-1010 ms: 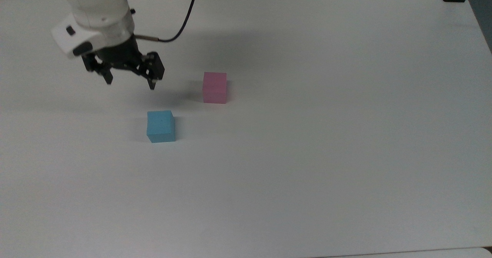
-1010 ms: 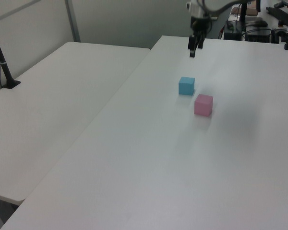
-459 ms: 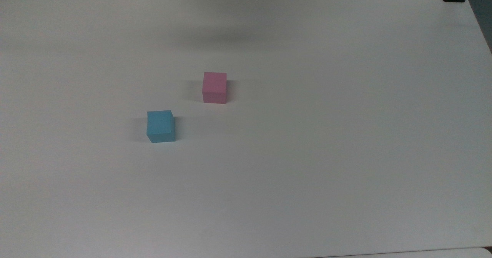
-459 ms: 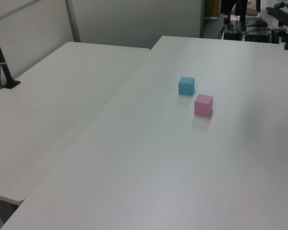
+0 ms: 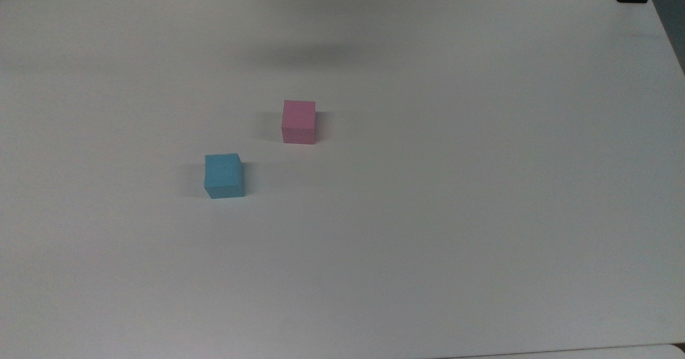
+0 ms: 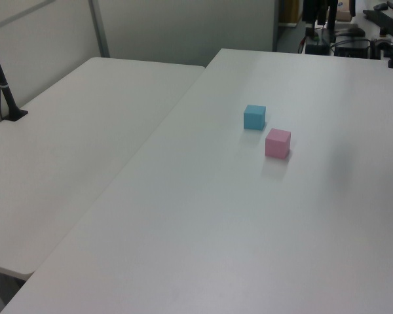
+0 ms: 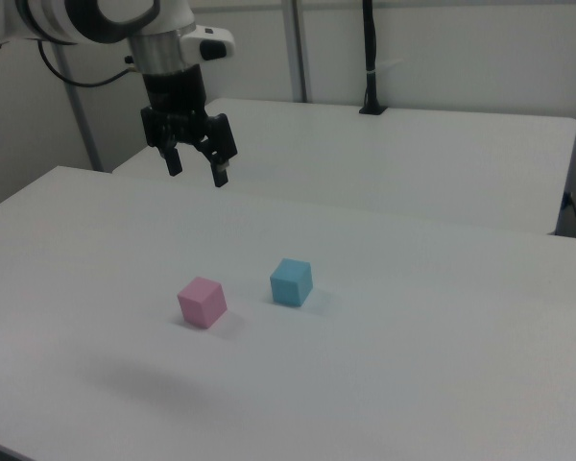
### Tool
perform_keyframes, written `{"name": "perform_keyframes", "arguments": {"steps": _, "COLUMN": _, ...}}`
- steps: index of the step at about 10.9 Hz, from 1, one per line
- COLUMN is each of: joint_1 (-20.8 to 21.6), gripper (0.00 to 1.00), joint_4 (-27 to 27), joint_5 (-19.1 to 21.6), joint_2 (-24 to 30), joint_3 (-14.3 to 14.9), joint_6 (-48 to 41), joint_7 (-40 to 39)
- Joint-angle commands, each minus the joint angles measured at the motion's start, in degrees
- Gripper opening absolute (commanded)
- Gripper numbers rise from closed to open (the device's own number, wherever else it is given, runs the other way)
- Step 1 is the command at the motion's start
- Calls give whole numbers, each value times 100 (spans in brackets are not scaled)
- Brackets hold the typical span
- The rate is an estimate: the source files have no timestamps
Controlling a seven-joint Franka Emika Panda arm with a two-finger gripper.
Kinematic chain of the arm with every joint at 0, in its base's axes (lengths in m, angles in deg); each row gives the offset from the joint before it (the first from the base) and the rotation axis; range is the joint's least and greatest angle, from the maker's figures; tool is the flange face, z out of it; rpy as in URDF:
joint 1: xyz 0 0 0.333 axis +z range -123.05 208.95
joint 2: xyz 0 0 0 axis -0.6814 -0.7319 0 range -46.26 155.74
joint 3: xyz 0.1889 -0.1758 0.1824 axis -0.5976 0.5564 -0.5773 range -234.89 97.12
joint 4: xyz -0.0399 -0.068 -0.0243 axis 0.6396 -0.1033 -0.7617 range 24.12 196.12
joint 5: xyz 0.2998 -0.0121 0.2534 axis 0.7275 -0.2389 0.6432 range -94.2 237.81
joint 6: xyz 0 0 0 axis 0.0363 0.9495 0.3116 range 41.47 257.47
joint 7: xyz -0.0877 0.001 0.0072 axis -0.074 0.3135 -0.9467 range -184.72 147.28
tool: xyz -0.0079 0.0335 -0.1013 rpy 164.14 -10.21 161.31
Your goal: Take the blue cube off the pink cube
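Two cubes sit side by side on the white table (image 5: 481, 214), apart from each other, with nothing stacked. The blue cube (image 5: 223, 175) rests flat on the surface, toward the top view's left of the table's middle, and the pink cube (image 5: 298, 122) stands near it, a little closer to the far edge in the top view. In the right view the gripper (image 7: 194, 165) hangs high above the table, well away from both cubes, its two fingers spread and holding nothing.

Judging by this layout, the unstacking looks complete, so the main risk is needless further motion. Should the arm descend again near the cubes, a spread finger could clip the blue cube and slide it back against the pink cube. Both are light, plain-faced blocks that would likely skid easily on the smooth surface, even toward an edge.
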Motion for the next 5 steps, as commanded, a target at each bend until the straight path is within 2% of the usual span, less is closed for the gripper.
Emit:
{"name": "perform_keyframes", "arguments": {"steps": 1, "joint_1": -45, "gripper": 100, "joint_4": 133, "joint_5": -17, "joint_2": 109, "joint_3": 84, "joint_6": 218, "joint_7": -476}}
{"name": "perform_keyframes", "arguments": {"steps": 5, "joint_1": -45, "gripper": 100, "joint_4": 116, "joint_5": 53, "joint_2": 56, "joint_3": 76, "joint_6": 359, "joint_7": -335}}
